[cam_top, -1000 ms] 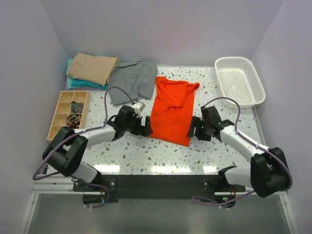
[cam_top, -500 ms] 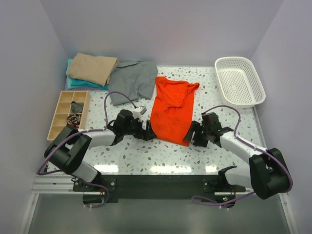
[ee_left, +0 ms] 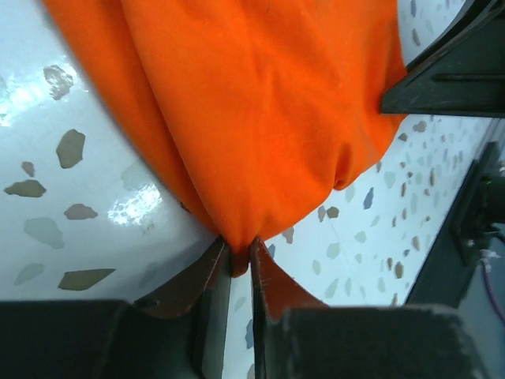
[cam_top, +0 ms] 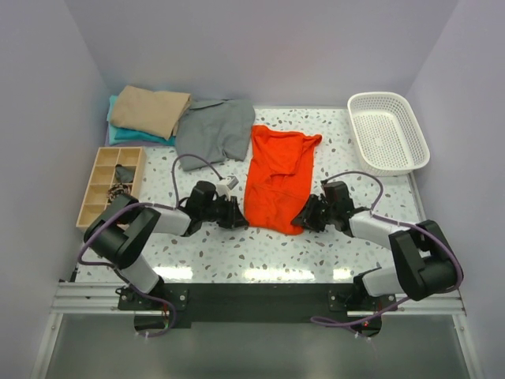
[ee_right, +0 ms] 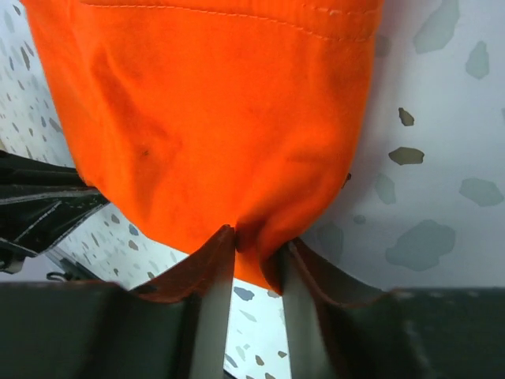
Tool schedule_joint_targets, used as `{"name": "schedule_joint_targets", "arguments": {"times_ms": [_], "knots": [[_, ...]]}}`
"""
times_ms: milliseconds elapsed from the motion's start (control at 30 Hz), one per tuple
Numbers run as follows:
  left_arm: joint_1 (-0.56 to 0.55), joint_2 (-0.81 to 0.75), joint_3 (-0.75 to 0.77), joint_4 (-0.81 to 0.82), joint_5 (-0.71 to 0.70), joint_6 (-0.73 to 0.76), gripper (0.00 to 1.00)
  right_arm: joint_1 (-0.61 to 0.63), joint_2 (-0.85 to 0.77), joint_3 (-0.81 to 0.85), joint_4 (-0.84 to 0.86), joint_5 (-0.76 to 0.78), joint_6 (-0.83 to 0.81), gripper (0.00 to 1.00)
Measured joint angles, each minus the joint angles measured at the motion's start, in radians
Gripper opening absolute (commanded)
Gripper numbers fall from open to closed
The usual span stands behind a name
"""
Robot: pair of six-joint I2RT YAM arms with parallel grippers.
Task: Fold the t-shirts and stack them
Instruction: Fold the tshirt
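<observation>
Bright orange-red soft cloth t-shirt (cam_top: 278, 178) lies flat, lengthwise, in the middle of the white speckled table (cam_top: 237, 253), collar end at the far side, bottom hem toward the arm bases. Left gripper (cam_top: 237, 219) is low on the table at the hem's left corner; right gripper (cam_top: 304, 221) is low at the hem's right corner, so the shirt sits between the two and stretches away from both. Left wrist view: left gripper (ee_left: 239, 257) jaws nearly pressed together, pinching a small gathered point of the orange-red cloth (ee_left: 260, 103), brown fingers (ee_left: 193, 280) touching the tabletop. Right wrist view: right gripper (ee_right: 256, 257) jaws narrow, clamped on a bunched fold of the hem (ee_right: 205, 118), cloth puckering between the fingers (ee_right: 197, 272), rest of the shirt lying on the table beyond. Grey soft cloth t-shirt (cam_top: 213, 130) lies loosely spread at the far left, its edge just beside the orange-red shirt's shoulder. Folded tan t-shirt (cam_top: 150, 110) sits on top of a folded teal t-shirt (cam_top: 118, 136) in the far left corner, touching the grey one. White plastic mesh basket (cam_top: 387, 130) at far right, well apart from both grippers. Wooden compartment tray (cam_top: 120, 149) at left edge, small dark items in some cells, too small to tell.
</observation>
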Motion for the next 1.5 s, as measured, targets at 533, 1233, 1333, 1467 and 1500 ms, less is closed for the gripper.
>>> {"name": "schedule_joint_targets", "arguments": {"times_ms": [533, 1233, 1333, 1467, 1500], "knots": [[-0.016, -0.113, -0.022, -0.151, 0.004, -0.016, 0.00, -0.003, -0.238, -0.041, -0.229, 0.042, -0.053, 0.03], [-0.351, -0.783, -0.008, -0.696, -0.288, -0.204, 0.00, 0.023, -0.916, -0.003, -0.844, 0.018, -0.047, 0.06], [-0.352, -0.730, 0.093, -0.736, -0.370, -0.174, 0.00, 0.023, -0.833, 0.037, -0.794, 0.046, -0.062, 0.06], [-0.351, -0.630, 0.176, -0.752, -0.466, -0.121, 0.00, 0.023, -0.683, 0.091, -0.710, 0.109, -0.108, 0.04], [-0.349, -0.602, 0.195, -0.752, -0.488, -0.106, 0.00, 0.023, -0.635, 0.111, -0.691, 0.127, -0.126, 0.04]]}}
